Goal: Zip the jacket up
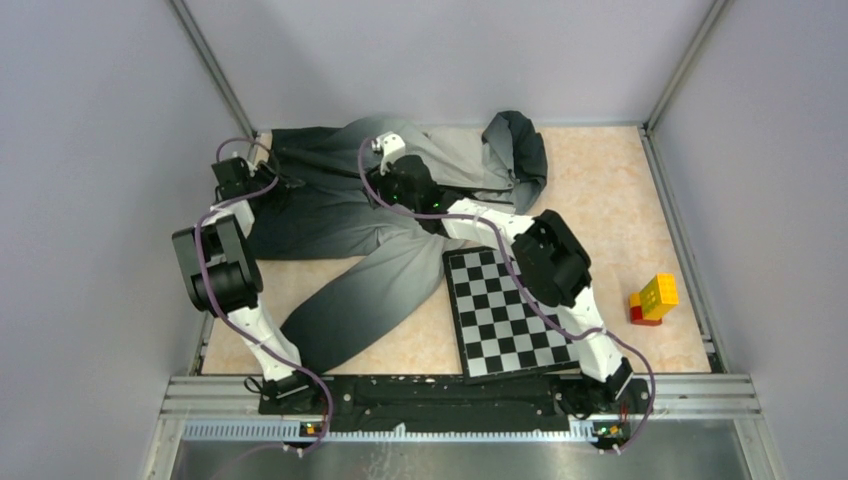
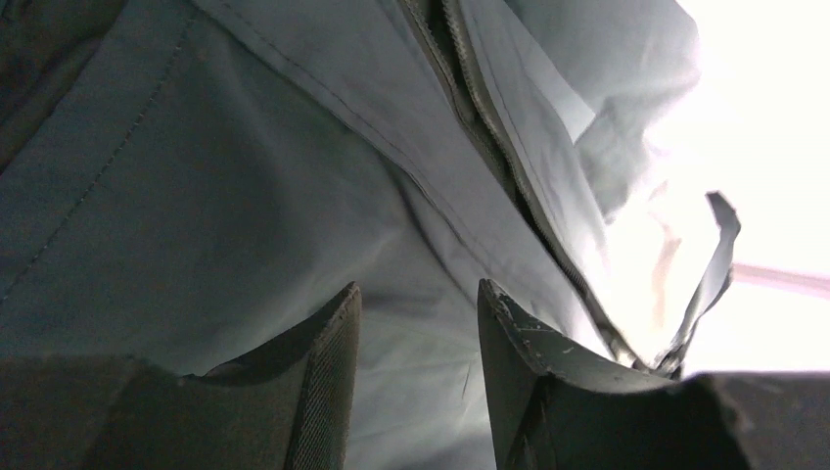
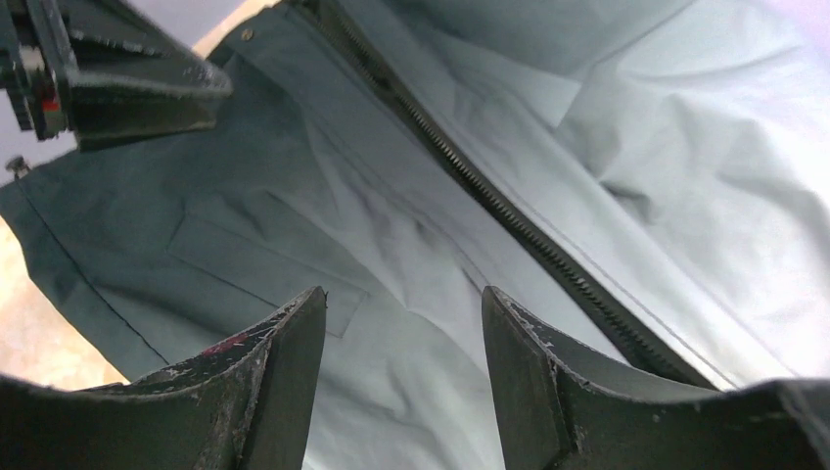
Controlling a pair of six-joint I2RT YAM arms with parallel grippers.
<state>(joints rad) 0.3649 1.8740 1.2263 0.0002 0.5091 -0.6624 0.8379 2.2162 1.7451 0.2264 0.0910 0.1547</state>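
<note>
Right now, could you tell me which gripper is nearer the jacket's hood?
The right gripper, open over the middle of the jacket beside the zipper; the left gripper is at the dark hem end, far from the hood.
</note>
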